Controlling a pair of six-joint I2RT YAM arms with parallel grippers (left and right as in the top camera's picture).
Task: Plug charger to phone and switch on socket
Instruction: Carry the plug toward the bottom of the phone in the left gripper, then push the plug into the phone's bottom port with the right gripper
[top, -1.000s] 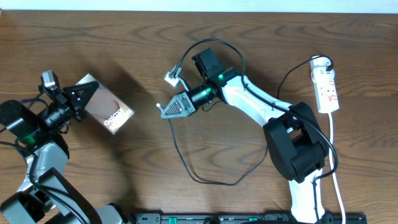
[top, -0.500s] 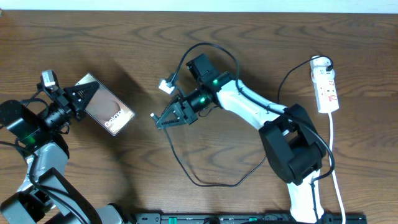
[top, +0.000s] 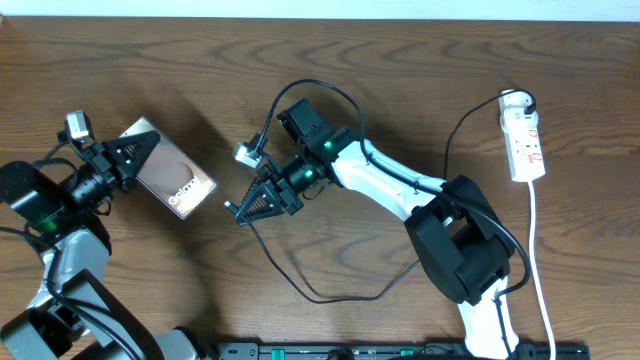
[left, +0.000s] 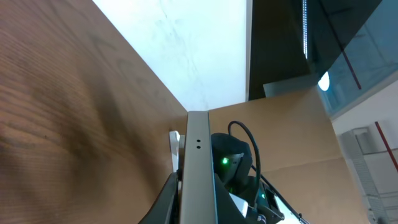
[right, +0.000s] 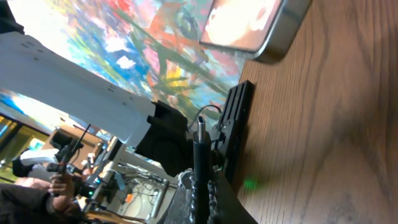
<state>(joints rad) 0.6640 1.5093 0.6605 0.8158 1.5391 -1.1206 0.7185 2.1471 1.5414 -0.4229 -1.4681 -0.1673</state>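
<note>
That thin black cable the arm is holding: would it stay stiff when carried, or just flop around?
Probably floppy: the charger trails from the right gripper in a loose loop over the table. It is likely light too, being so thin. Only its connector tip looks rigid, standing straight out of the grip.
</note>
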